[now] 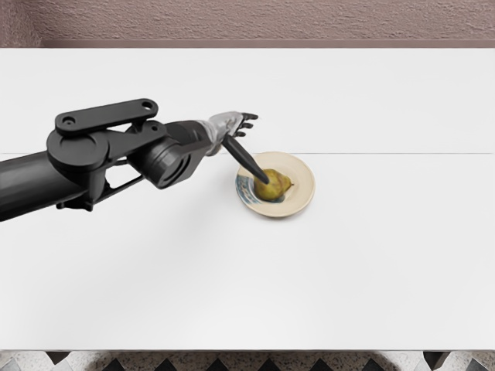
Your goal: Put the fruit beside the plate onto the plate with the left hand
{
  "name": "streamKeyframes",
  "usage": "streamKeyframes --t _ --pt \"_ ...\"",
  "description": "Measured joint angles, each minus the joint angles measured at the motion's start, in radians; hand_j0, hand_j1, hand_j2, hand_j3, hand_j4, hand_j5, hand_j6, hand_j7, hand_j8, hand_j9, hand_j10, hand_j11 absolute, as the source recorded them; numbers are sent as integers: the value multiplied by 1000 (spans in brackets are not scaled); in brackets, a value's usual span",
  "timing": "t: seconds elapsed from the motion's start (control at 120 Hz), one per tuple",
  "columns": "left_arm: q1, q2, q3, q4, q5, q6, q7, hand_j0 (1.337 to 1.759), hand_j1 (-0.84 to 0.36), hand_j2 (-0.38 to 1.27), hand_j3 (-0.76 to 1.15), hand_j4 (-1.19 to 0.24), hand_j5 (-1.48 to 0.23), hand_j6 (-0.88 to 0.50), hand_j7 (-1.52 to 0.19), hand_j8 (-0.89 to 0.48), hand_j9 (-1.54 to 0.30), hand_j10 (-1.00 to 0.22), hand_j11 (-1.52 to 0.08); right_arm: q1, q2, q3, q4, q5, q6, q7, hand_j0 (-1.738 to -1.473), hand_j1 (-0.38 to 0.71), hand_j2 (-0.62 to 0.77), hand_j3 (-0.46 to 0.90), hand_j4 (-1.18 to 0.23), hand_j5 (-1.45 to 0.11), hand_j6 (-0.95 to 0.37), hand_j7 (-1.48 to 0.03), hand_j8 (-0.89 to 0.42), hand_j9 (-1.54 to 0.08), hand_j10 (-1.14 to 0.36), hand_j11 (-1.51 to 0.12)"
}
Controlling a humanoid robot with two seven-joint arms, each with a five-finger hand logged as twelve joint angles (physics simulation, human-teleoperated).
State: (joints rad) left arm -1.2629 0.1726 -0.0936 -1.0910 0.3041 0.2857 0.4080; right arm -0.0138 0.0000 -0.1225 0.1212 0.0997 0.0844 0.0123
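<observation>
In the head view, the pear (277, 185) is lying on the plate (304, 171), inside its rim and near the middle. The plate is resting on the white table (348, 270).

The left hand (232, 127) is hovering just up and to the left of the plate. Its fingers are spreading out and gripping nothing. One long dark digit is pointing down at the pear, its tip overlapping the fruit; whether it is touching cannot be told. The right arm is not showing.

Judging by this, the placing is looking done. Only drawing the hand clear seems to be outstanding.
</observation>
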Motion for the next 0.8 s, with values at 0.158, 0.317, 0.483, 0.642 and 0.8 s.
streamKeyframes --t 0.158,0.317,0.483,0.642,0.8 --pt "-2 106 -19 -15 -114 -10 1 1658 327 13 0 -20 -27 -19 -26 -15 -26 -20 -26 0 0 0 0 0 0 0 -1658 -349 0 0 0 0 0 0 0 0 0 0" --pt "1 293 -25 -51 -258 -135 6 1658 339 6 0 -8 -12 -7 -12 -5 -12 -8 -12 0 0 0 0 0 0 0 -1658 -349 0 0 0 0 -1 0 0 0 0 0" --pt "14 452 -26 -93 -343 -363 9 1658 344 2 0 -3 -5 -3 -5 -2 -5 -3 -5 0 0 0 0 0 0 0 -1658 -349 0 0 0 0 0 0 0 0 0 0" --pt "23 577 -26 -105 -378 -581 8 1658 347 1 0 -1 -2 -1 -2 -1 -2 -1 -2 0 0 0 0 0 0 0 -1658 -349 0 0 0 0 0 0 0 0 0 0" --pt "35 671 -26 -108 -406 -742 7 1658 348 0 0 0 -1 0 -1 0 -1 0 -1 0 0 0 0 0 0 0 -1658 -349 0 0 0 0 0 0 0 0 0 0"
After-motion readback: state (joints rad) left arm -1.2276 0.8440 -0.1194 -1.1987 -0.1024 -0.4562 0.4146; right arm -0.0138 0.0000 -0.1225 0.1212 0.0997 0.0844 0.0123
